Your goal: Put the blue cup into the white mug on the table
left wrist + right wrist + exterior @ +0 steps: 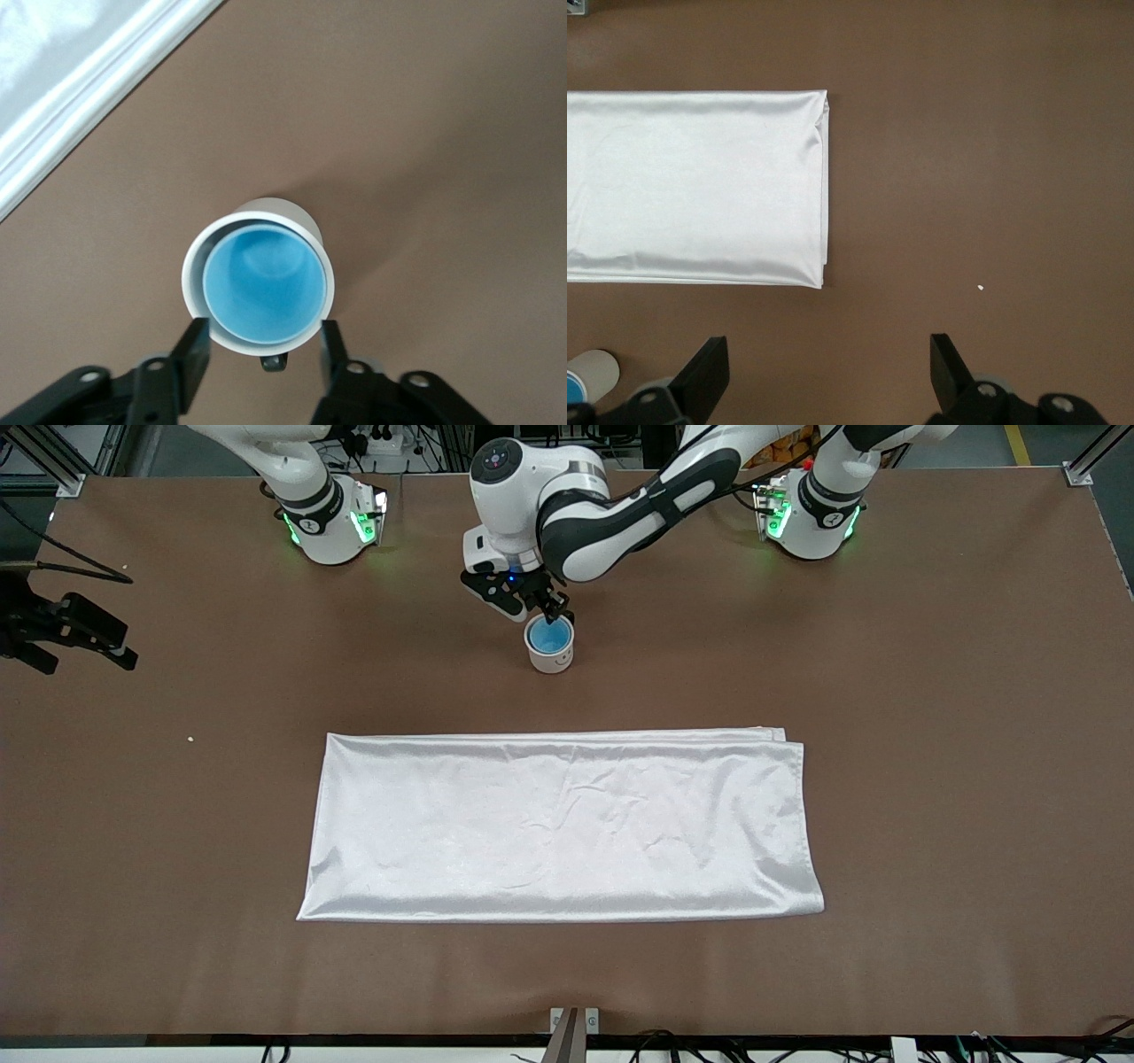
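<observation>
The blue cup [549, 636] sits inside the white mug [550, 657], which stands upright on the brown table [930, 717], between the cloth and the robots' bases. In the left wrist view the blue cup [263, 283] fills the white mug [197, 257], and the dark handle [274, 362] points toward the gripper. My left gripper [542, 608] is open just above the mug. Its fingers [191, 352] flank the rim [262, 352] and hold nothing. My right gripper [828, 372] is open and empty, high over bare table, and waits.
A white wrinkled cloth [558, 828] lies flat nearer the front camera than the mug; its end toward the right arm shows in the right wrist view [691, 186]. My right gripper hangs high over the right arm's end of the table. Small white specks [190, 738] lie there.
</observation>
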`<state>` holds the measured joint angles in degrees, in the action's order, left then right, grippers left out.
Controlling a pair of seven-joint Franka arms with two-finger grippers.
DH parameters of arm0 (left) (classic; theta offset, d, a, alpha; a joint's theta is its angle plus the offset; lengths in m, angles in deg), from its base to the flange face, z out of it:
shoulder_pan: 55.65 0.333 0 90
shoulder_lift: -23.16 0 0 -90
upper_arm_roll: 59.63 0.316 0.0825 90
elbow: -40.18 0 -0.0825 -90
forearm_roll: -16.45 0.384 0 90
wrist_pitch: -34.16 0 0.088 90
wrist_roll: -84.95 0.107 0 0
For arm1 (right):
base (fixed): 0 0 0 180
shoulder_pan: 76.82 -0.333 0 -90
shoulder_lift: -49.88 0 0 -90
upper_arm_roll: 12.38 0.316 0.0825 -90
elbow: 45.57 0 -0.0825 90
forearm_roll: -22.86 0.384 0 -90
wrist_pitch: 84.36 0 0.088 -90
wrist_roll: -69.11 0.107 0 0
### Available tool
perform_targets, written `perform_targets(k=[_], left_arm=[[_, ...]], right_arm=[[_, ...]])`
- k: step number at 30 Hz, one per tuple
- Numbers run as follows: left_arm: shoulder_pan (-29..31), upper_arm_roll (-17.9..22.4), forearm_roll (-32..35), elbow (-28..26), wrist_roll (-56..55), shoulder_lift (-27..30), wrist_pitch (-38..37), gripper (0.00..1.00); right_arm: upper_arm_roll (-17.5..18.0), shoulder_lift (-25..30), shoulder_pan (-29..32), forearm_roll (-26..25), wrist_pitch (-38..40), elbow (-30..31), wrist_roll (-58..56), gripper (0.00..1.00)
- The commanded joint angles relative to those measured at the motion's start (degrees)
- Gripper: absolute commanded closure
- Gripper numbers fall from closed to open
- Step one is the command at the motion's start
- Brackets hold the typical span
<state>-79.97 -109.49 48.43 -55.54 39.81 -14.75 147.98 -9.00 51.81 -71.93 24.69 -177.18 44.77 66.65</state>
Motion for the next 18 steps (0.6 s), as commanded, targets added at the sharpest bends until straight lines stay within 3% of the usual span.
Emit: perform_targets(k=[1,9,18], left_arm=[[1.37,-1.46,1.5,0.36,-0.91,2.58,-3.42,0.0],[6.39,-4.54,-2.79,0.71,2.87,8.2,-9.05,0.0],[6.39,3.62,-14.74,0.71,10.32,20.32,-12.74,0.0]], right_arm=[[0.49,-0.7,0.38,-1.39,1.33,-1.48,-0.7,0.0],[0.4,-0.61,0.21,-1.57,1.16,-1.13,-0.62,0.0],[0.4,-0.7,0.3,-1.57,1.07,-1.04,-0.7,0.0]])
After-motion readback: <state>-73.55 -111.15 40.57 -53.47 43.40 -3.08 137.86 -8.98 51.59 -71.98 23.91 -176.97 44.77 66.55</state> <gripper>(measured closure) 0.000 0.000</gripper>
